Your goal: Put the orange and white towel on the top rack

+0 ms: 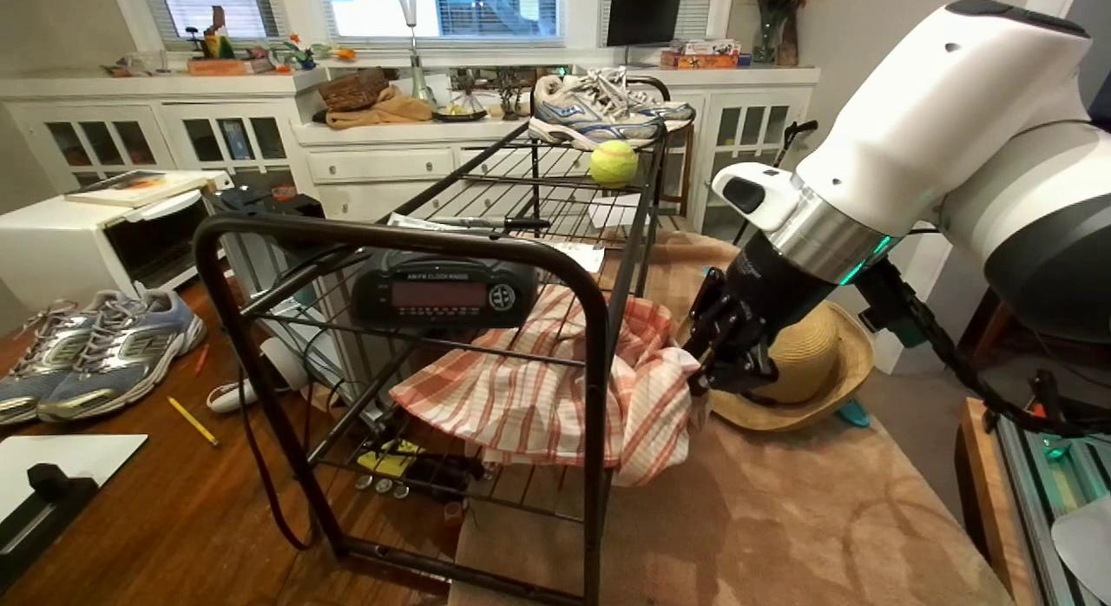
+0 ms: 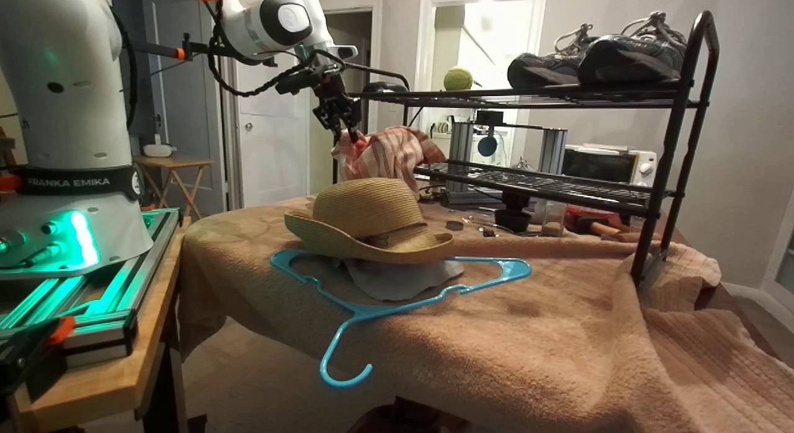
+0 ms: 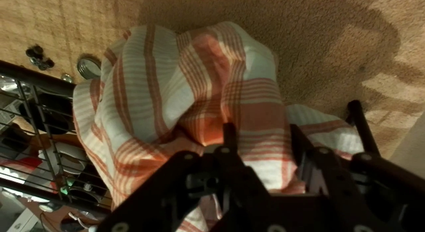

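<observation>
The orange and white striped towel (image 1: 521, 393) lies bunched on the rack's lower shelf (image 2: 546, 180) and hangs over its edge on the robot's side. It also shows in an exterior view (image 2: 394, 154) and fills the middle of the wrist view (image 3: 136, 85). The top rack (image 2: 558, 97) is the dark metal wire shelf above it. My gripper (image 1: 696, 370) is at the towel's outer edge, below top-shelf height. In the wrist view the fingers (image 3: 262, 127) stand apart on both sides of a towel fold. An exterior view also shows the fingertips (image 2: 345, 137) apart at the cloth.
The top shelf holds a black clock radio (image 1: 443, 289), a tennis ball (image 1: 613, 163) and sneakers (image 1: 599, 111). A rack end frame (image 1: 599, 432) stands near the gripper. A straw hat (image 2: 372, 213) and a blue hanger (image 2: 372, 310) lie on the brown-covered table.
</observation>
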### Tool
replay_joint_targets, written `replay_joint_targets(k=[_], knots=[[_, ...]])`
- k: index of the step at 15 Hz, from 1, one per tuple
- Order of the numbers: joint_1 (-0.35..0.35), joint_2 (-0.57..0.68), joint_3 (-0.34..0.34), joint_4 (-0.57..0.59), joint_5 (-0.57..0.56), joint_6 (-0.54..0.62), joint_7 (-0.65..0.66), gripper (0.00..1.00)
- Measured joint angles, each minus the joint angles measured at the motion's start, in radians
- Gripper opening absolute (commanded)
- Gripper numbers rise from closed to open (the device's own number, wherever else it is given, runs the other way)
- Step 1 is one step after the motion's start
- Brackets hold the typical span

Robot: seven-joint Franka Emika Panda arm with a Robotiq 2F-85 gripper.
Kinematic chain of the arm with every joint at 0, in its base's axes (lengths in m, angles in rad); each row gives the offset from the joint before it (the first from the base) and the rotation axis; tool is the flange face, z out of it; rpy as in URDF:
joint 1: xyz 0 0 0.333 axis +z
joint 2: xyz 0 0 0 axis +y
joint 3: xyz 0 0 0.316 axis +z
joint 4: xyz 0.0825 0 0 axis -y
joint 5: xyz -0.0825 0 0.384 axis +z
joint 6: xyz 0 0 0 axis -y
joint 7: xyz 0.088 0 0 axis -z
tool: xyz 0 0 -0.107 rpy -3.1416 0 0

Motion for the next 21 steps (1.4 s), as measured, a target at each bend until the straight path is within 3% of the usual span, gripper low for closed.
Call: replay_joint_targets(k=[2,6,10,13,17,21], knots=[[-0.009,0.001,0.009,0.0,-0.002,0.0,0.003,0.0],[0.027,-0.003,-0.027,0.001,0.052,0.0,0.004,0.01],[0.12,-0.051,-0.118,0.008,0.22,-0.019,-0.022,0.01],[0.164,-0.172,-0.199,0.006,0.315,-0.095,-0.04,0.01],[0.114,-0.378,-0.256,0.009,0.315,-0.269,-0.043,0.01],[0.101,-0.533,-0.27,0.011,0.316,-0.359,-0.045,0.01]])
